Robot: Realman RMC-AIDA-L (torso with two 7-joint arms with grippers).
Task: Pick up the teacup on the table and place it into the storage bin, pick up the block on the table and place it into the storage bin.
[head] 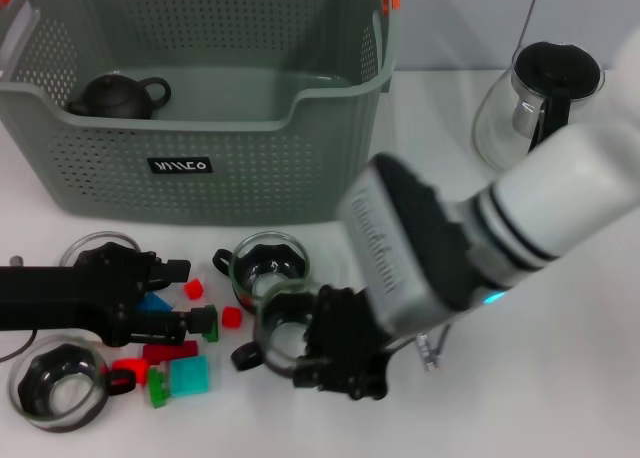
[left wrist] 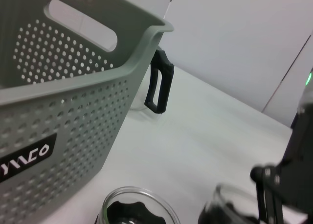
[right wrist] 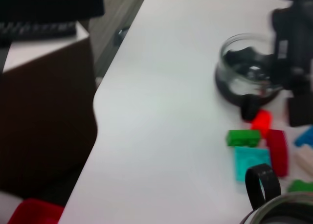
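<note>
The right tool (head: pixel 300 363) sits low over the white bench (head: pixel 540 378) at the 6 o'clock position of the head view. Its dark fingers are closed on the rim of a clear glass teacup with a black handle (head: pixel 278 336); whether the cup has left the bench cannot be told. The left tool (head: pixel 190 300) lies at 8 o'clock among small plastic blocks, with a red cube (head: pixel 231 317) just beside it; its jaws stand apart and nothing is seen between them.

The large grey-green perforated storage bin (head: pixel 210 128) stands at 11 o'clock. A dark ceramic teapot (head: pixel 118 96) already rests inside it, at the left end.

Hazards:

1. A second glass teacup (head: pixel 268 265) stands just beyond the gripped cup, between it and the bin. A low transfer path may strike it.
2. The grip is on the glass rim. A smooth wall may slip or rotate during a fast lift.
3. The bin front wall is tall. Insufficient lift height may catch the cup on its edge.
4. The two tools are near each other. Simultaneous motion risks contact and scattering of the teal block (head: pixel 188 375) and its neighbours.
5. The glass carafe with a black lid (head: pixel 535 103) stands at 2 o'clock, near the right forearm. A wide swing may knock it.
</note>
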